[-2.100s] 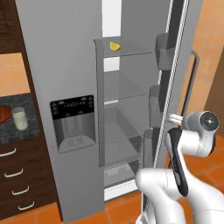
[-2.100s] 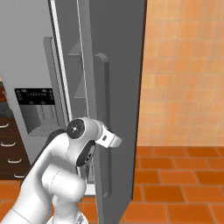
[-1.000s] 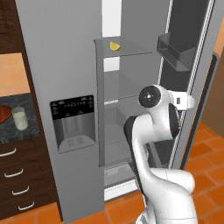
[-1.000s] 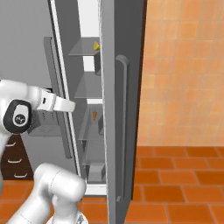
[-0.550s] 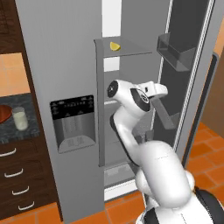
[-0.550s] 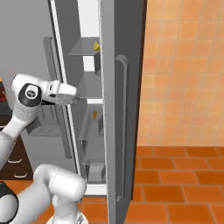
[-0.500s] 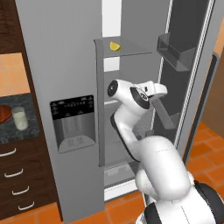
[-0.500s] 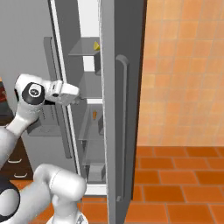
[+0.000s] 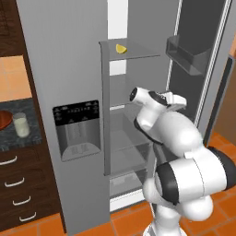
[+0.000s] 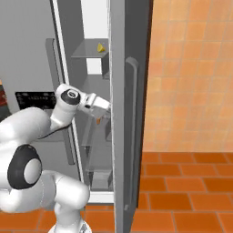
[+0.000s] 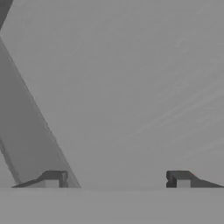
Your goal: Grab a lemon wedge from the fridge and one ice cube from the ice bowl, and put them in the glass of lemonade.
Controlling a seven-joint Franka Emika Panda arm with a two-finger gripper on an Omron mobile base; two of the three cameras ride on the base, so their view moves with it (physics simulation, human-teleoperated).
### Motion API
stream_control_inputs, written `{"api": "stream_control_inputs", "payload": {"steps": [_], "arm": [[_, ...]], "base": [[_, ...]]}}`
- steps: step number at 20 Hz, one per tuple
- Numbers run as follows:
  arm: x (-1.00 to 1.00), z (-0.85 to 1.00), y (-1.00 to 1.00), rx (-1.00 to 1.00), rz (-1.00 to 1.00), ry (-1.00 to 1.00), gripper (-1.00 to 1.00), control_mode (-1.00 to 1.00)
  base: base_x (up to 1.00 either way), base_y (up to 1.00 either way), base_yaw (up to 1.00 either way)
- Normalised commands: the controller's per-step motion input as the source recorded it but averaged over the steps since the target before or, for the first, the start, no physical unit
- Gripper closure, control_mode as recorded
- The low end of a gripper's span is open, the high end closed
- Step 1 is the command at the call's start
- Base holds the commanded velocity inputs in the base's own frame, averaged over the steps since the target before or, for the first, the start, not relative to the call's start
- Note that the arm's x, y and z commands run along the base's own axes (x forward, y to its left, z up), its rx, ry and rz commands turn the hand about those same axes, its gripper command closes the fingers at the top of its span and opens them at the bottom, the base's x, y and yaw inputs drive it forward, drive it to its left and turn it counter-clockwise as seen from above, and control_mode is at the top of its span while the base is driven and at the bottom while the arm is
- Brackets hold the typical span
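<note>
Gripper (image 11: 116,179): in the hand view two small dark finger tips rise well apart at 6 o'clock, jaws spread with nothing between them; a smooth grey slanted panel lies just beyond
Arm: glossy white shell with dark joints, elbow low, forearm reaching up into the open right compartment of the fridge (image 9: 64,69); in the right base view the hand sits at mid-shelf height just inside the door edge
Fridge: tall, flat matte grey; right door swung wide open, with a long vertical handle on its outer face in the right base view
Door bin (image 9: 186,54): dark translucent tray on the inside of the open door, at 1 o'clock from the hand
Shelves: thin clear glass plates, stacked level
Lemon wedge (image 9: 121,48): tiny bright yellow slice on the top glass shelf, at 11 o'clock well above the hand; long axis roughly level, left to right; in the right base view it reads as a small triangle with its tip up
Dispenser (image 9: 76,129): black-panelled recess in the closed left door
Glass of lemonade (image 9: 20,125): small clear cylinder, upright, creamy liquid, on the dark speckled counter at 9 o'clock
Ice bowl (image 9: 3,120): reddish-brown rim, just beside the glass
</note>
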Motion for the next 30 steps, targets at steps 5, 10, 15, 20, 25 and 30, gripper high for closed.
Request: {"api": "stream_control_inputs", "payload": {"steps": [5,10,15,20,25,30], "arm": [[-0.02,-0.17,-1.0,0.08,-0.15,0.0,-1.0,-1.0],[-0.1,0.18,-0.87,0.02,-0.06,0.0,-1.0,-1.0],[-0.46,0.69,0.71,-0.14,0.05,-0.02,-1.0,-1.0],[-0.22,0.15,1.0,0.01,0.11,-0.11,-1.0,-1.0],[0.0,-0.78,0.77,0.85,0.17,-0.14,-1.0,-1.0],[0.13,-0.28,0.24,0.78,0.65,0.2,-1.0,-1.0]], "base": [[0.0,0.0,0.0],[0.0,0.0,0.0],[0.0,0.0,0.0],[0.0,0.0,0.0],[0.0,0.0,0.0],[0.0,0.0,0.0]]}}
